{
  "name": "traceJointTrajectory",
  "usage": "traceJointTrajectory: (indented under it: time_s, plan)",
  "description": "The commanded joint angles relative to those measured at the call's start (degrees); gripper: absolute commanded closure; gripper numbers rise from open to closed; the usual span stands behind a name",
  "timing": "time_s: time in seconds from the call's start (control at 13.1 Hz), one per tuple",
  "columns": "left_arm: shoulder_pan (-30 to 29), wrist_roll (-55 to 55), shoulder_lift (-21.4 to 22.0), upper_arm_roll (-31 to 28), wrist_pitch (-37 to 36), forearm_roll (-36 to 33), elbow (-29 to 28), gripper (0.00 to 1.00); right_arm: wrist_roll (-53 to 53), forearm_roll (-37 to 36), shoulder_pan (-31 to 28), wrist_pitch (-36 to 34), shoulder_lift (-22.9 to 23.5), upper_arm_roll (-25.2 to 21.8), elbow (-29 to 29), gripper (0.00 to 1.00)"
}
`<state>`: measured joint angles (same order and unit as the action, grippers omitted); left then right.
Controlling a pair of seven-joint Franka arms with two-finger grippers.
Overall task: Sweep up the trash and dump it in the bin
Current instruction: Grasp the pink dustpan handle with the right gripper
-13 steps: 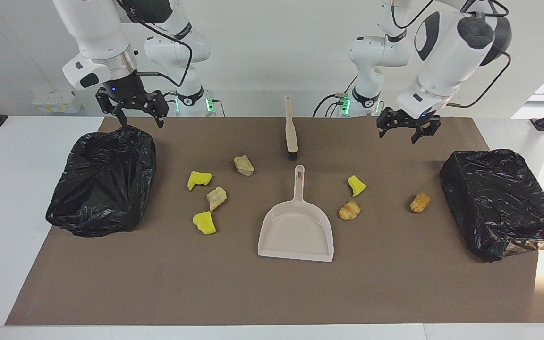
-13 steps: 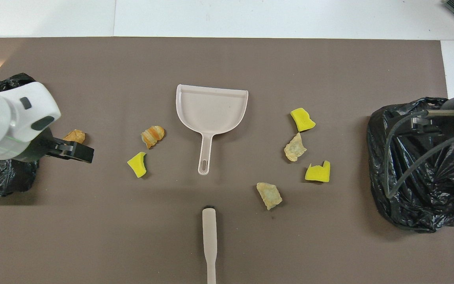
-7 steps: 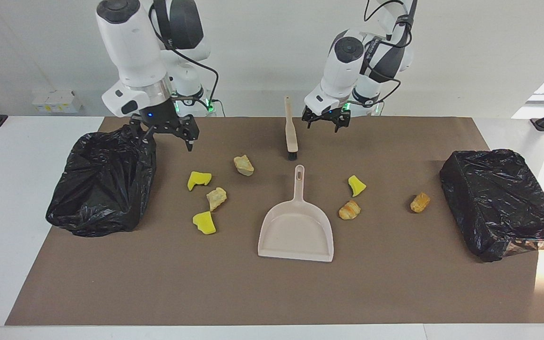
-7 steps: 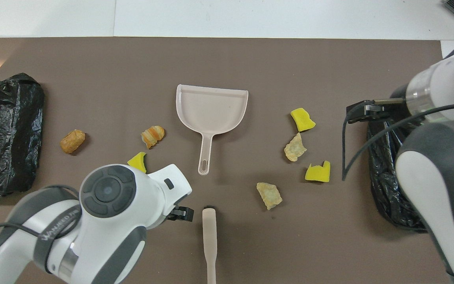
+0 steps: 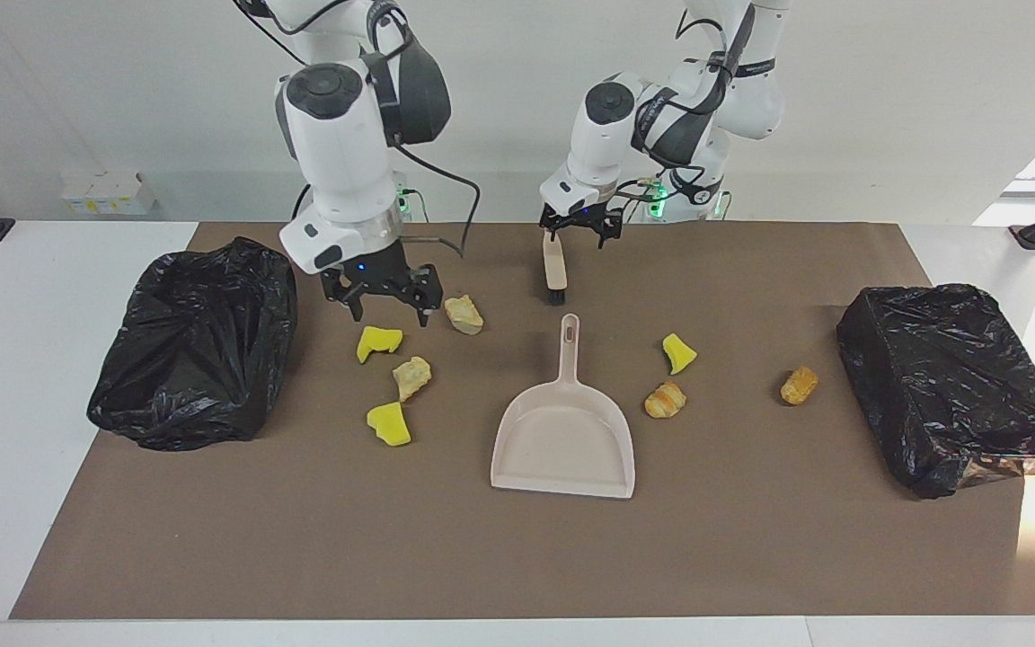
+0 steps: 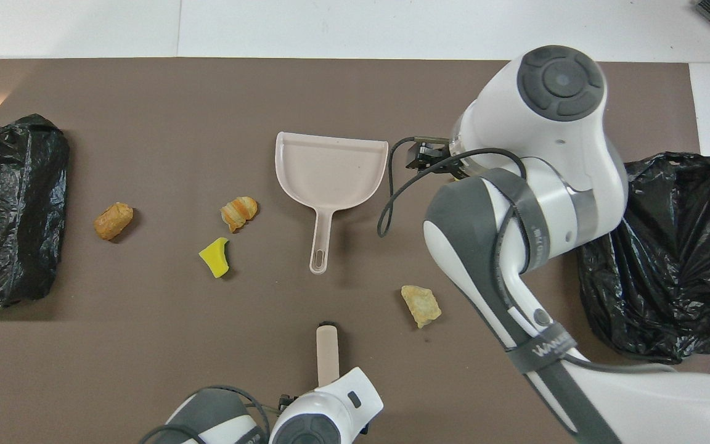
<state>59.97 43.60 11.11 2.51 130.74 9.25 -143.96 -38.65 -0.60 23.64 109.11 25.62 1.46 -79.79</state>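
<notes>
The right arm bends forward from its base, wrist pointing down, so the right gripper (image 5: 386, 305) hangs well above the brown mat (image 5: 517, 557), between the dustpan's pan and a yellow sponge chunk (image 5: 378, 341); its jaws stand spread wide and hold nothing. The left arm folds in close to its base, and the left gripper (image 5: 579, 230) hangs over the handle of the beige brush (image 5: 554, 265), jaws spread to either side of the handle; whether they touch it cannot be told.

The trash counts seven pieces. Three are yellow sponge chunks: one nearer the robots, one (image 5: 389, 423) farther from the robots, and one (image 5: 678, 352) beside the dustpan (image 5: 564, 440). Four are bread-like: a tan lump, a beige one (image 5: 411, 376) between the two sponges, a striped croissant-like piece (image 5: 665, 400), and an orange-brown one (image 5: 799, 385) near a bin.

Two bag-lined bins stand on the tabletop, one at the right arm's end (image 5: 194, 341), one at the left arm's end (image 5: 953, 382). One dustpan, one brush.
</notes>
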Motion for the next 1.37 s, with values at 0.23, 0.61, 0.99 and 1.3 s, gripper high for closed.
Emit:
traceJointTrajectory:
  time_s: [0.23, 0.61, 0.99, 1.3]
  plan:
    - [2.17, 3.77, 4.45, -1.01, 6.63, 0.59, -7.65, 0.26, -6.09, -0.19, 7.83, 5.59, 12.08, -0.23, 8.34, 0.0]
    - [1.64, 3.86, 4.01, -1.01, 6.9, 0.68, -7.47, 0.49, -4.08, -1.17, 10.9, 11.02, 13.41, -0.14, 5.62, 0.0]
    - [1.12, 3.77, 4.54, -1.36, 4.18, 0.68, -6.86, 1.0, -3.1, -0.46, 11.08, 14.73, 11.29, 0.21, -0.01, 0.0]
    - [-2.83, 3.69, 7.95, -1.71, -5.37, 0.33, -3.35, 1.0, -3.89, -0.37, 10.99, 14.56, 11.38, 0.21, 0.25, 0.52]
